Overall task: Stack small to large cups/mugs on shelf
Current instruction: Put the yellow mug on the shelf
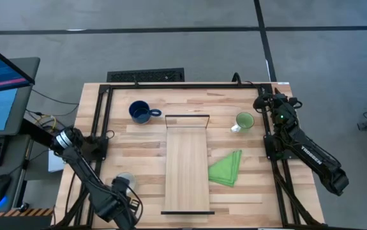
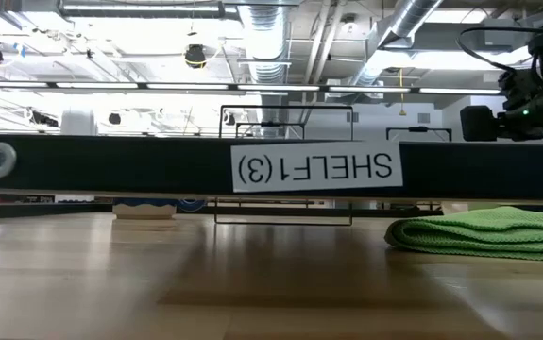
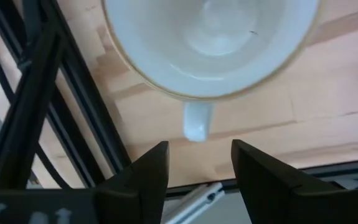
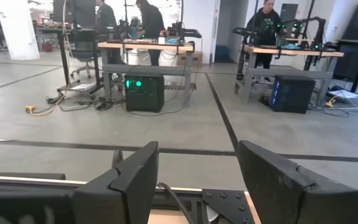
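On the left, near the front left corner of the table, our left gripper (image 3: 198, 165) hangs directly above the white mug (image 1: 125, 181). Its fingers are spread, and the mug's handle (image 3: 197, 121) points toward the gap between them, but nothing is pinched yet. We think the risk here is a bad descent: if we come down a little off, one finger can hit the rim and tip the mug, or push it against the black table frame (image 3: 35, 106) just beside it.

In the middle lies the shelf (image 1: 186, 167), with nothing on it. The dark blue mug (image 1: 140, 112) stands behind it to the left, the light green mug (image 1: 244, 121) behind it to the right, and the folded green cloth (image 1: 226, 168) is just beside its right edge.

On the right, our right gripper (image 4: 197, 174) waits at the back right corner, fingers spread and holding nothing.
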Controlling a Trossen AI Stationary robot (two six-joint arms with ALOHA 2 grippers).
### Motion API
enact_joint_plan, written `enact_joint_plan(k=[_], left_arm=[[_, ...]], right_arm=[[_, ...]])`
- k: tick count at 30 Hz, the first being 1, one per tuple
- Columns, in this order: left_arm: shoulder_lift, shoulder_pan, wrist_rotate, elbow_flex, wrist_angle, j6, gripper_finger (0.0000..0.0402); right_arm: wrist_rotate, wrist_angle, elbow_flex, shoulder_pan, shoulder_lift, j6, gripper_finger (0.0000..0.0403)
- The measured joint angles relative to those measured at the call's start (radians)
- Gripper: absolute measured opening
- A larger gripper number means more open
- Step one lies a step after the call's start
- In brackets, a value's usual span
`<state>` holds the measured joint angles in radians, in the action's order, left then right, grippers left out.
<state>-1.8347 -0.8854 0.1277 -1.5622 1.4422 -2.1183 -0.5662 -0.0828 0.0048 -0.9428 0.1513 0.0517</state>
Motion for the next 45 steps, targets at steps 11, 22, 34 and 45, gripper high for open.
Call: enact_joint_plan(k=[11, 22, 34, 45], left_arm=[[0.0, -0.006, -0.031, 0.06, 0.0, -0.033, 0.0166], [0.0, -0.006, -0.065, 0.076, -0.023, -0.04, 0.0166], [0.0, -0.013, -0.108, 0.076, -0.027, -0.048, 0.0166], [0.0, -0.057, -0.11, 0.076, -0.046, -0.153, 0.0166]], right_arm=[[0.0, 0.0, 0.0, 0.0, 0.0, 0.0, 0.0245], [-0.001, 0.0, 0.0, 0.0, 0.0, 0.0, 0.0245], [-0.002, 0.0, 0.0, 0.0, 0.0, 0.0, 0.0245], [-0.002, 0.0, 0.0, 0.0, 0.0, 0.0, 0.0245]])
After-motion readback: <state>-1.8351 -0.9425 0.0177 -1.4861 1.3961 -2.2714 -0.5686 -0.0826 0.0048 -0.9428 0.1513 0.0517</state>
